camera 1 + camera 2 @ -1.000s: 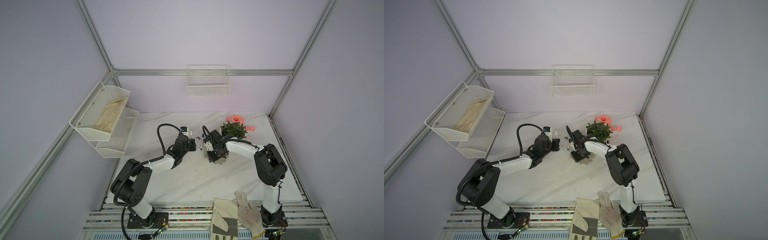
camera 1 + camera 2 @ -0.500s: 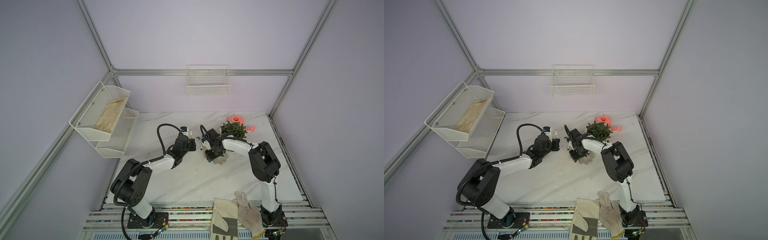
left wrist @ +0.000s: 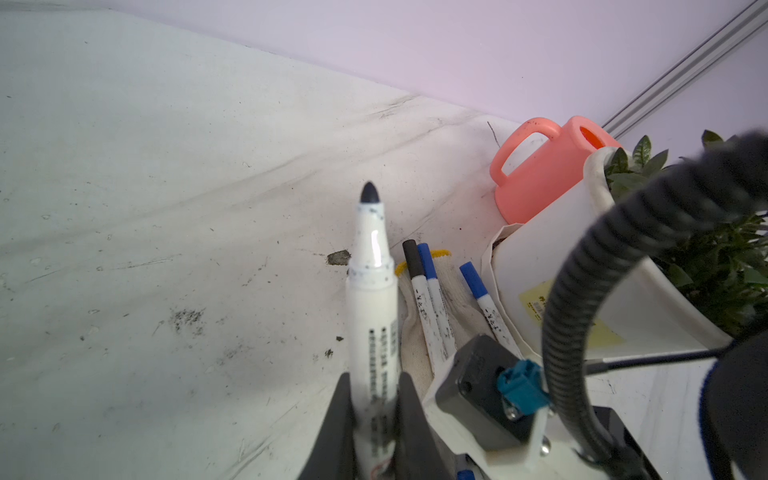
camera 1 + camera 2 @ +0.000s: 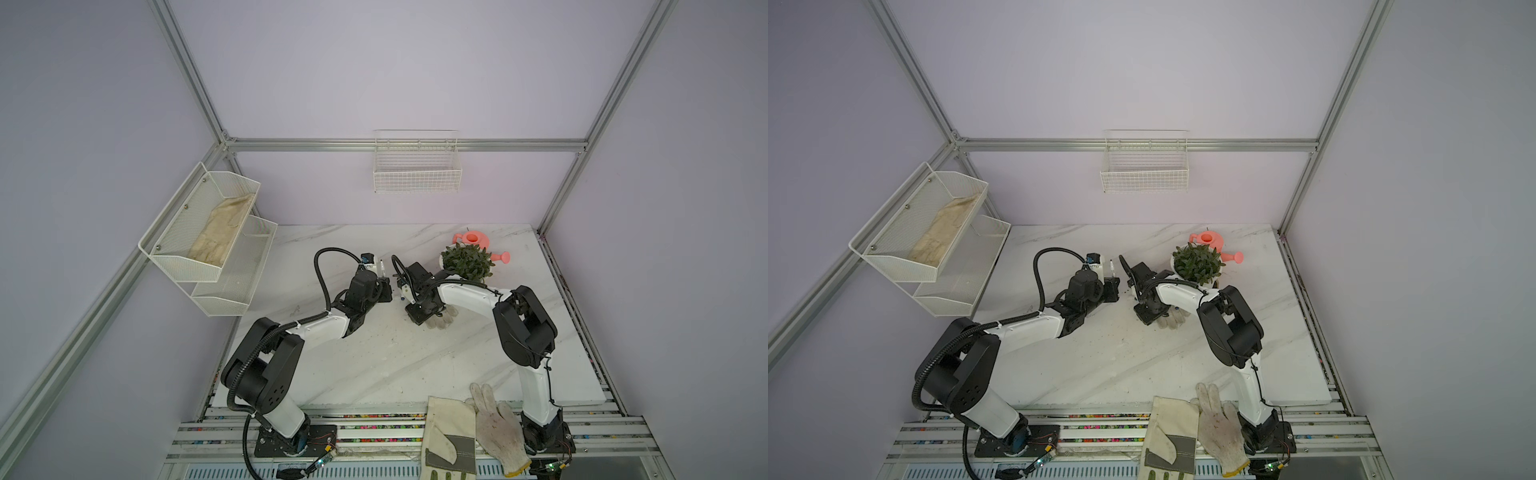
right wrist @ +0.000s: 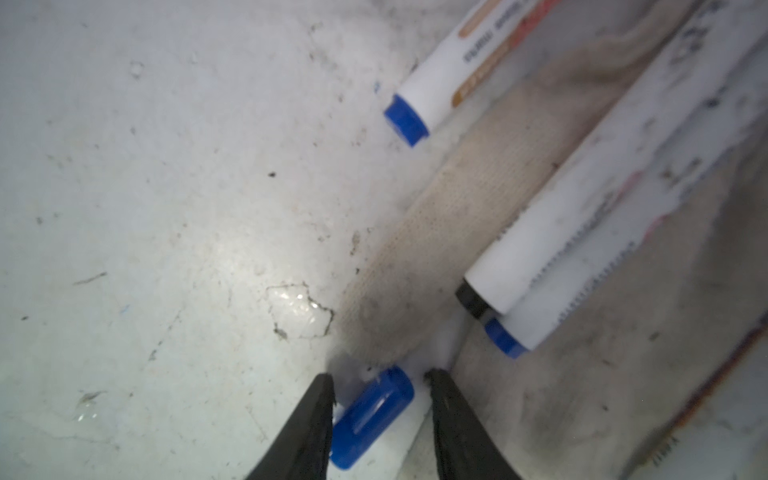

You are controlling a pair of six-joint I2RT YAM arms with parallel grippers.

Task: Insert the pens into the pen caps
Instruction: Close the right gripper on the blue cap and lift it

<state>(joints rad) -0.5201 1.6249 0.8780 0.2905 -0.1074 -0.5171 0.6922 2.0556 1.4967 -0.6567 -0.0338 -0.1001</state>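
Currently left jaws clamp an uncapped pen [image 3: 371,299] (black-tipped); at its 4 o'clock, right jaws stand parted, straddling a blue cap [image 5: 370,419].

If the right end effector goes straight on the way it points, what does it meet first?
Most likely the blue pen cap lying between the open jaws of the right end effector; just past it is a knitted glove finger. Depth is unclear.

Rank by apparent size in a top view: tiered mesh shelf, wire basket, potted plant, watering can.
1. tiered mesh shelf
2. wire basket
3. potted plant
4. watering can; partly hidden behind the plant, so 3 versus 4 is unsure.
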